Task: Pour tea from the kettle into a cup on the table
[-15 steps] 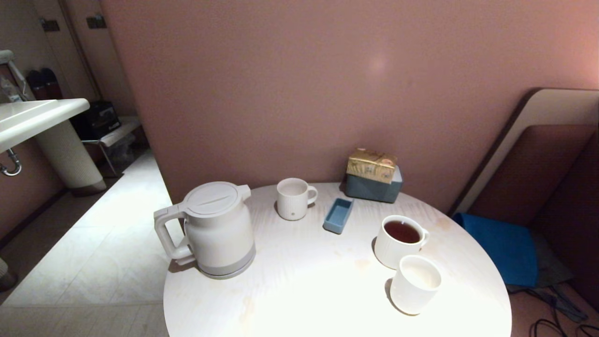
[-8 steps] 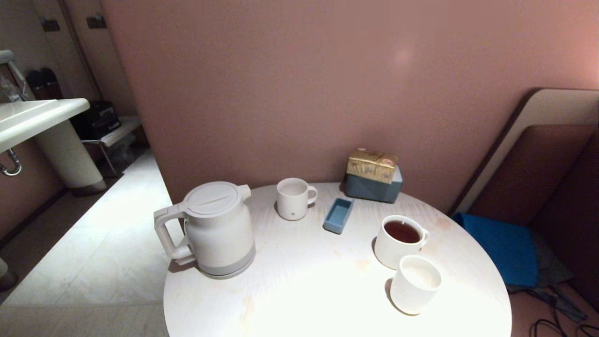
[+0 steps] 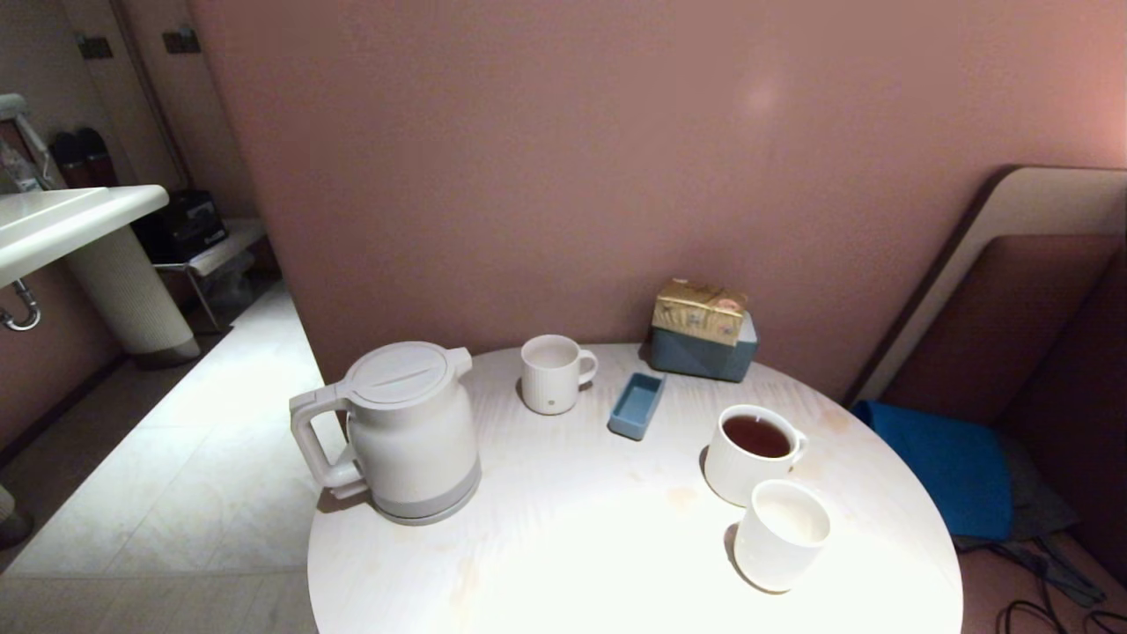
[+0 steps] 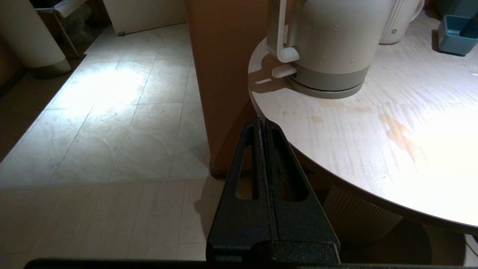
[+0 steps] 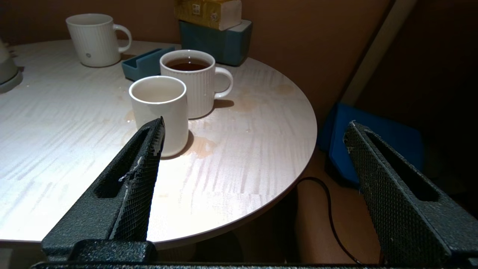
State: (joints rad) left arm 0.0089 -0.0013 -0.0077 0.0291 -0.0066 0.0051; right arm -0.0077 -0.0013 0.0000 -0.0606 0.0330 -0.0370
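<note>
The cream-white kettle (image 3: 409, 431) stands upright, lid on, at the left edge of the round pale table (image 3: 572, 537), handle facing out over the floor. The plain white cup (image 3: 782, 533) stands at the front right and looks empty. Touching it behind is a ribbed mug holding the reddish-brown tea (image 3: 755, 436). Neither arm shows in the head view. My left gripper (image 4: 262, 121) is shut and empty, low beside the table edge, short of the kettle (image 4: 336, 37). My right gripper (image 5: 256, 122) is open and empty at the table's right edge, the cup (image 5: 160, 108) just beyond one finger.
A second ribbed mug (image 3: 552, 374), a small blue tray (image 3: 636, 405) and a tissue box in a blue holder (image 3: 702, 339) stand at the back against the pink wall. A blue cushion (image 3: 946, 458) and a cable (image 5: 328, 209) lie right of the table. A sink (image 3: 70, 220) is far left.
Nothing on the table has moved. Only a faint light spot on the wall has shifted to the right.
</note>
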